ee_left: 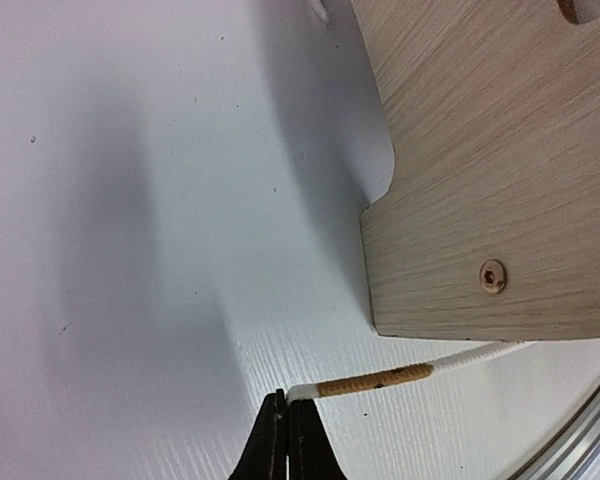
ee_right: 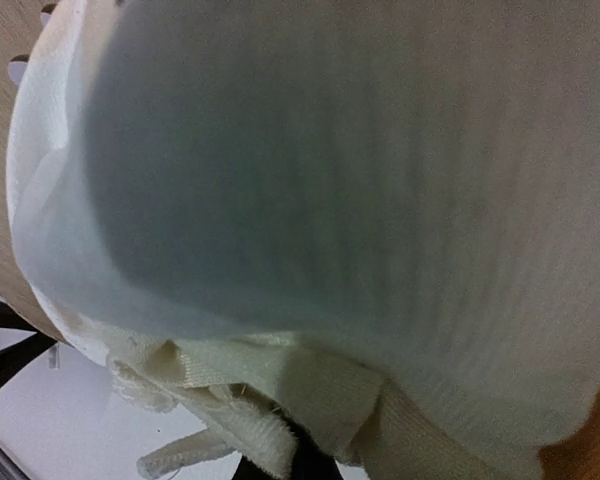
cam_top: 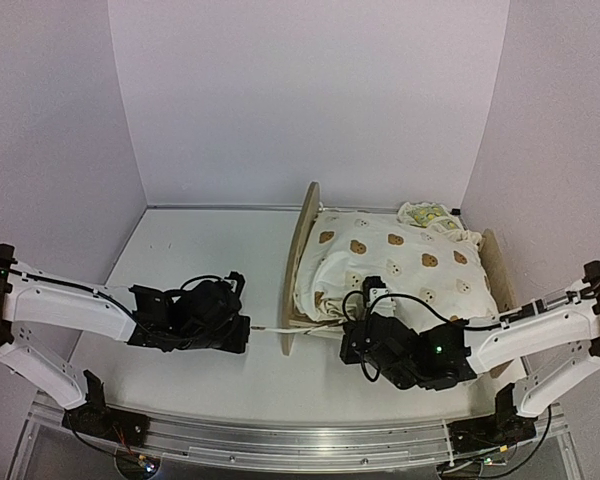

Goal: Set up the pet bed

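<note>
Top view: light-wood pet bed w/ arched end boards point(cam_top: 300, 262) sits centre-right, cream bear-print cushion point(cam_top: 400, 260) on it. Left wrist: your left gripper point(ee_left: 287, 405) is clamped on a white, tan-tipped cord point(ee_left: 375, 380), holding it taut. Right wrist: right gripper point(ee_right: 288, 465) is closed, apparently pinching the same cord.

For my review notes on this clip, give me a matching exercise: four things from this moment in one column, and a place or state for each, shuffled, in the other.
Things
1. left claw
2. bear-print cushion
3. lemon-print pillow
4. pet bed's end board nearer the left arm

Places or states
A. tucked at the bed's far right corner
B. standing upright, bare light wood
C. shut on a thin cord
D. spread over the bed frame

Pairs: 1-C, 2-D, 3-A, 4-B
</note>
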### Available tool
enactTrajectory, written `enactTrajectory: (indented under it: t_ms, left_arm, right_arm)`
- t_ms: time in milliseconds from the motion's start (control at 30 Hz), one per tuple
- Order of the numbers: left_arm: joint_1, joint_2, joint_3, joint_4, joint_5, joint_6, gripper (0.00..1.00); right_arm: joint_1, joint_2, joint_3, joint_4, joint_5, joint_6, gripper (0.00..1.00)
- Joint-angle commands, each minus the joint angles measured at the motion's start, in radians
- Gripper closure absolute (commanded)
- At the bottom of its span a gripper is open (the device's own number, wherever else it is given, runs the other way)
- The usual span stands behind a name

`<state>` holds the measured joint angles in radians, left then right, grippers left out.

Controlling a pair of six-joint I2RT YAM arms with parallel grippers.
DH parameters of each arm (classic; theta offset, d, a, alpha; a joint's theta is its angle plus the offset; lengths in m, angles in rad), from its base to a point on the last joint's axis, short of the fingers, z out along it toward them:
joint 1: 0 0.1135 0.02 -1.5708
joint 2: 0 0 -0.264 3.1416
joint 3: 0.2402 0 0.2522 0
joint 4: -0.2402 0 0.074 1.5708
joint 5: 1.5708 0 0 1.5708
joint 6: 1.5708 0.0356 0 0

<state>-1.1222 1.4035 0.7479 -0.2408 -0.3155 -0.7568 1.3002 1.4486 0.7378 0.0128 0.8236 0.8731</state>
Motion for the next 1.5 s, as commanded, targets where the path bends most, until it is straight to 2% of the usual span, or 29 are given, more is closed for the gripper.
enactTrajectory:
  t_ms: [0, 233, 367, 433, 667, 867, 967, 1133, 1367, 1467]
  left_arm:
    - [0.052, 0.027, -0.019, -0.210, -0.158, 0.013, 1.00]
    - [0.051, 0.006, -0.027, -0.178, -0.142, 0.033, 1.00]
    - [0.052, -0.007, -0.046, -0.149, -0.131, 0.041, 1.00]
    - [0.052, -0.008, -0.050, -0.144, -0.129, 0.045, 1.00]
    - [0.052, -0.024, -0.059, -0.144, -0.145, 0.053, 1.00]
    - [0.052, -0.014, -0.039, -0.170, -0.170, 0.050, 1.00]
    - [0.053, -0.019, -0.038, -0.173, -0.184, 0.043, 1.00]
    - [0.053, -0.071, -0.044, -0.211, -0.232, 0.002, 1.00]
    - [0.055, -0.266, -0.049, -0.342, -0.328, -0.047, 1.00]
    - [0.059, -0.291, -0.046, -0.364, -0.333, -0.055, 1.00]
  right_arm:
    - [-0.028, 0.097, 0.034, -0.273, -0.099, 0.049, 1.00]
    - [0.047, 0.114, 0.213, -0.418, -0.058, 0.009, 1.00]
    - [0.081, 0.220, 0.381, -0.621, 0.001, -0.031, 1.00]
    - [0.087, 0.263, 0.429, -0.669, 0.014, -0.012, 1.00]
    - [0.088, 0.319, 0.306, -0.656, 0.051, 0.231, 1.00]
    - [0.085, 0.324, 0.168, -0.635, 0.161, 0.473, 1.00]
    - [0.082, 0.345, 0.149, -0.610, 0.209, 0.475, 1.00]
    - [0.082, 0.356, 0.213, -0.600, 0.256, 0.417, 1.00]
    - [0.082, 0.255, 0.218, -0.599, 0.326, 0.389, 0.99]
    - [0.082, 0.217, 0.205, -0.598, 0.326, 0.376, 0.98]
